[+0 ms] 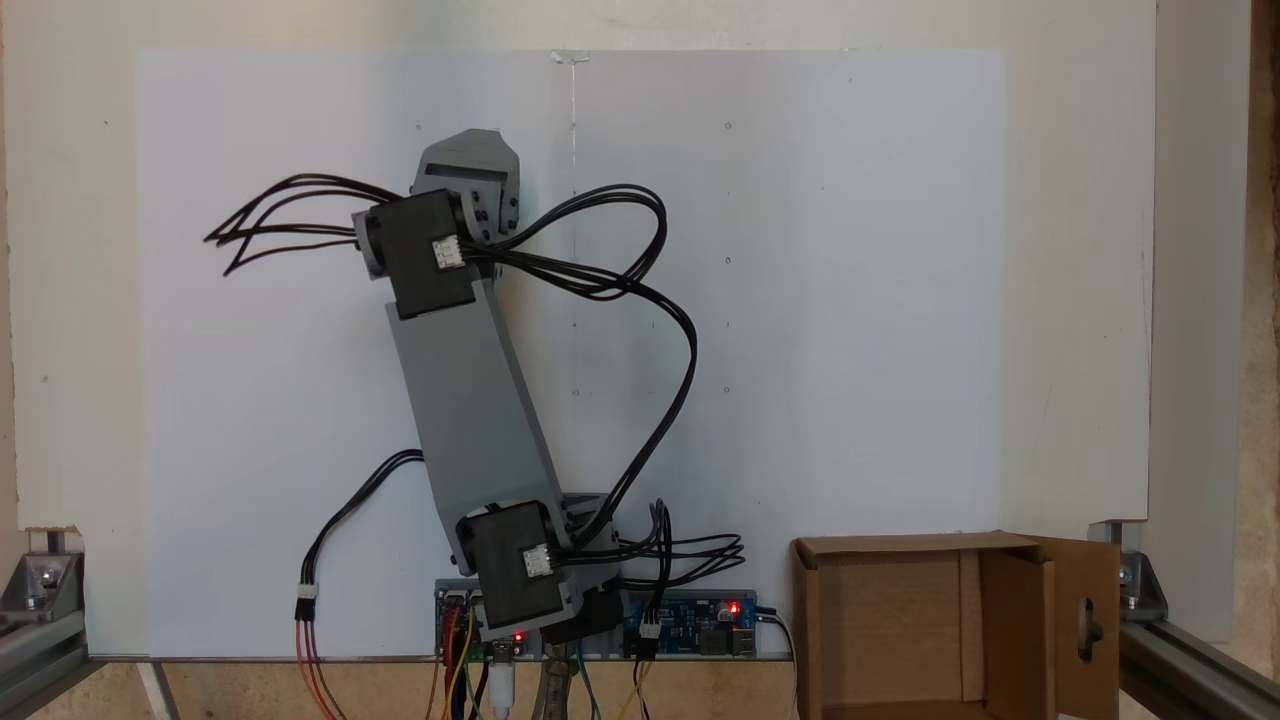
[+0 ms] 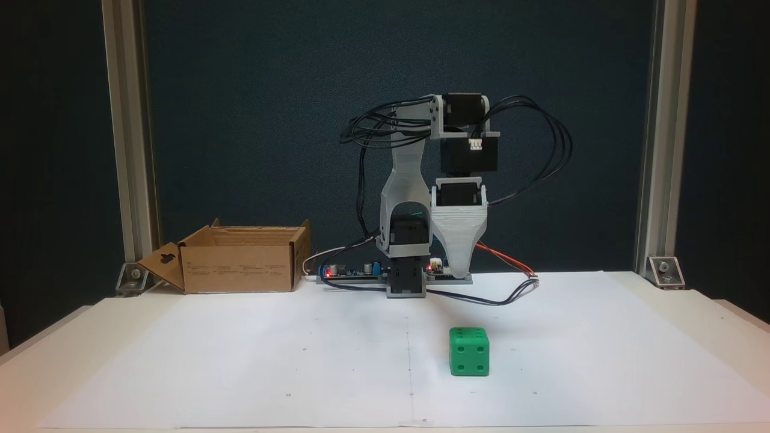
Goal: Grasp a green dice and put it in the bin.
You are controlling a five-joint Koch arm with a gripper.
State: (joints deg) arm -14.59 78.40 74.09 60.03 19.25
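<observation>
Green dice (image 2: pixel 469 352) sitting near the table's (image 2: pixel 180 361) front edge; bin (image 2: pixel 237 261) at the back-left corner; gripper (image 2: pixel 461 272) hanging tip-down over the dice, spread or pressed together impossible to tell.

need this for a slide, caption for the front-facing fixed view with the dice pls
Koch arm reaching out over the table, gripper pointing down, green dice on white paper in front, cardboard bin at left.

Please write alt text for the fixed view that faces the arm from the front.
A green dice sits on white paper in front of the arm, whose gripper points down above the dice. An open cardboard bin stands at far left.
</observation>
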